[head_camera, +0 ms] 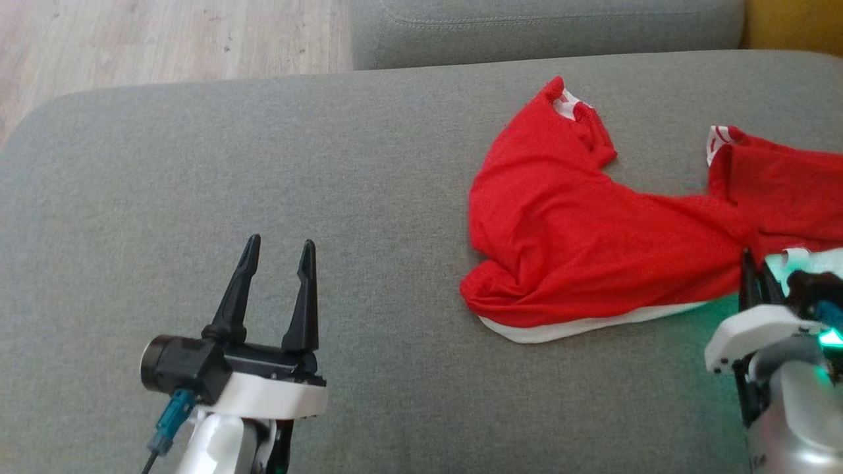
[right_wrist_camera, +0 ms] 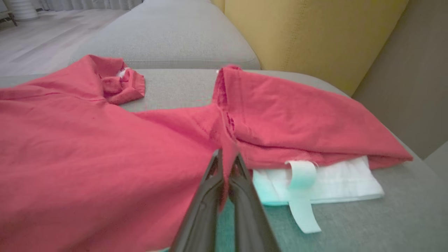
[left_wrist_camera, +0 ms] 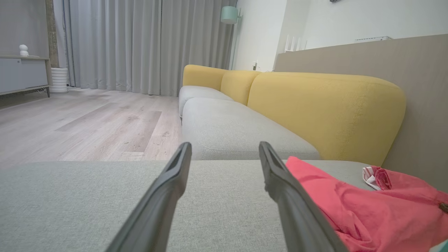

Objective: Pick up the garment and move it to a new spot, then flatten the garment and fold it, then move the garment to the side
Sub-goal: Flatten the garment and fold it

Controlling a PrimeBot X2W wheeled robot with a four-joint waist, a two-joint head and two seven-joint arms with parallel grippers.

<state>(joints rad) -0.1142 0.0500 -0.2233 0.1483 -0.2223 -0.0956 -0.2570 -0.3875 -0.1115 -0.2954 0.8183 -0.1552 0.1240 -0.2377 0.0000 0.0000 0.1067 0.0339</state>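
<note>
**As the Right Gripper Pinched the Red Shirt, the Work Was Under Way**

While I watched the feeds from my desk, my right gripper [right_wrist_camera: 227, 159] stood pinched narrow on a bunched ridge of the red T-shirt [head_camera: 579, 224]. The shirt lay crumpled on the right part of the grey seat cushion [head_camera: 263, 164], with its white hem [head_camera: 579, 327] nearest the robot and one side folded over toward the yellow backrest [right_wrist_camera: 308, 31]. My left gripper [head_camera: 280, 245] stood wide apart and held nothing, over bare cushion well to the left of the shirt. I judged this to be the first step, with the grasp made and the release not yet done. The next move called for a check that the fold stayed between the fingers, then a release on the cushion near where the shirt lay.
</note>
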